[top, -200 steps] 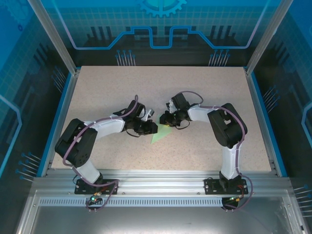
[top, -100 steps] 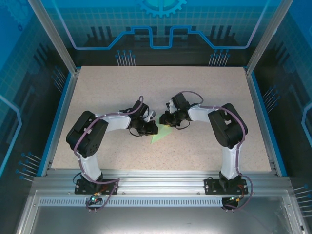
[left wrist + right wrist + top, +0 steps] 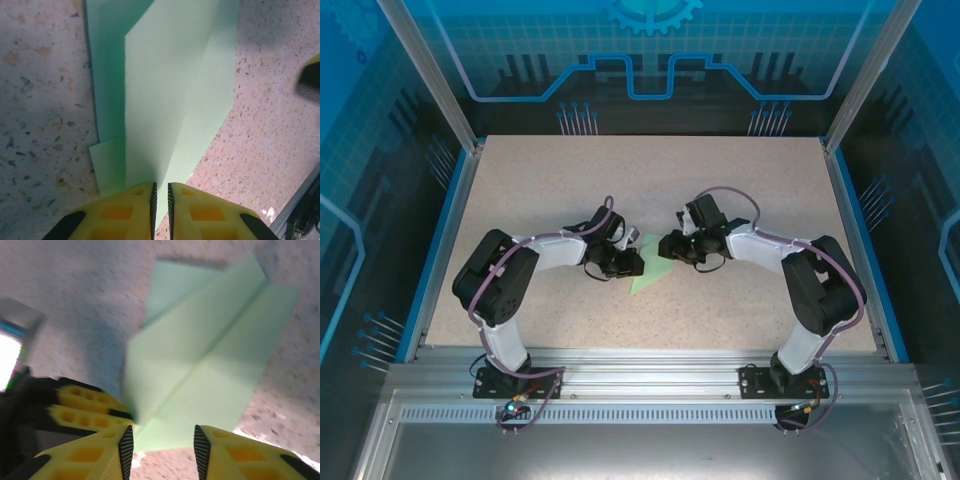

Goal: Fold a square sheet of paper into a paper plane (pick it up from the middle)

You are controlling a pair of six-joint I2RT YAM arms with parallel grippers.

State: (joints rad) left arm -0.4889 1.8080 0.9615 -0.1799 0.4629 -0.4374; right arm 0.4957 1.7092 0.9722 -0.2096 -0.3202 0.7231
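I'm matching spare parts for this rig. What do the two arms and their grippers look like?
The left arm and right arm have white links, bulky black joint housings and a purple cable looped along each. The left gripper and right gripper have yellow fingers with cut-out pockets and black ribbed pads.

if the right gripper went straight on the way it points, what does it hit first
Probably the folded green paper, whose near edge lies just ahead between the open jaws of the right gripper, though depth is unclear.
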